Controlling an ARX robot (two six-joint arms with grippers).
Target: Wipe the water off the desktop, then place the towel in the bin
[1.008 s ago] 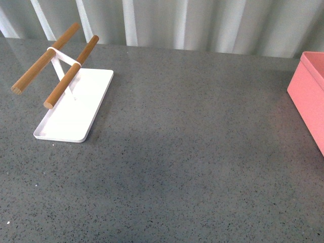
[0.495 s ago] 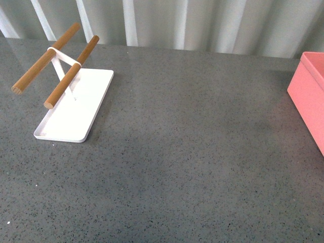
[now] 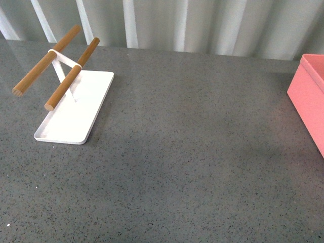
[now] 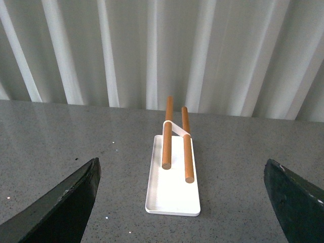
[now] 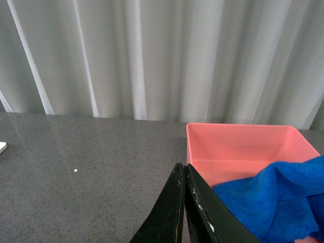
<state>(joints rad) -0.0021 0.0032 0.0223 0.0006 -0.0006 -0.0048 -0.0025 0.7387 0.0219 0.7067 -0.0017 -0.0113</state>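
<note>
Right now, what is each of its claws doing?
Left gripper: open, empty.
Right gripper: shut; whether it pinches the blue towel beside it cannot be told.

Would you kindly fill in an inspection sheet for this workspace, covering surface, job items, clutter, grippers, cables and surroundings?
Surface: the desktop, dark speckled grey; no puddle seen.
Job's things: the towel, blue, beside the right gripper, in the bin; whether it is held cannot be told.
Clutter: the white tray with two wooden bars on a stand.
Grippers: the left gripper wide open, empty; right closed.
Cables: nothing seen.
Surroundings: pale curtain behind the desk.
</note>
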